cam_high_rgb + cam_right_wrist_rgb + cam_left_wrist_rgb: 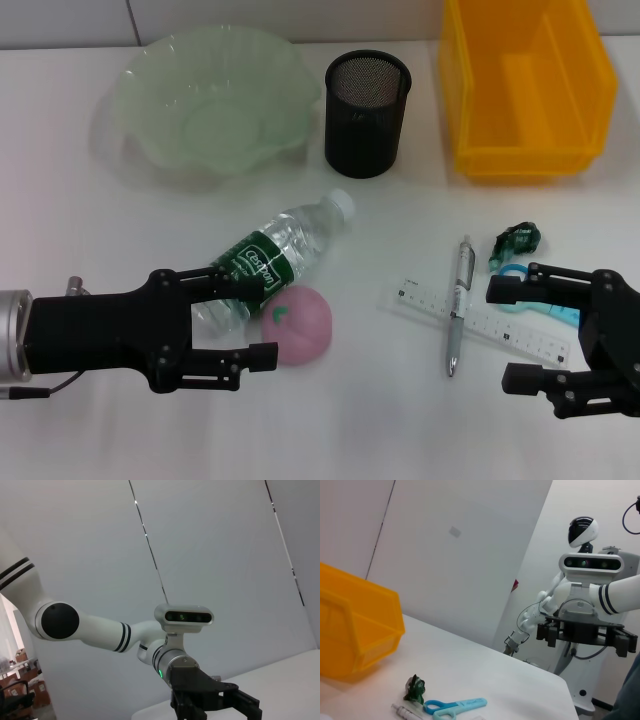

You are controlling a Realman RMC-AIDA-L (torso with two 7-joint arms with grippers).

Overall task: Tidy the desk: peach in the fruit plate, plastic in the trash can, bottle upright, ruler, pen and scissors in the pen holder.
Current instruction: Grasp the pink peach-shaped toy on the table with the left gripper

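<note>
A pink peach (300, 323) lies at the front centre of the white desk. Just behind it a clear bottle (283, 252) with a green label lies on its side, cap toward the back right. My left gripper (263, 322) is open, its fingertips at the peach's left edge and one finger over the bottle's base. Right of centre lie a pen (458, 306), a clear ruler (480, 320), a green plastic wrapper (516, 242) and blue scissors (455, 706). My right gripper (508, 335) stands open over the ruler's right end, covering most of the scissors.
At the back stand a pale green fruit plate (150, 100), a black mesh pen holder (366, 115) and a yellow bin (520, 150), all empty. A white robot (580, 555) stands in the room beyond the desk.
</note>
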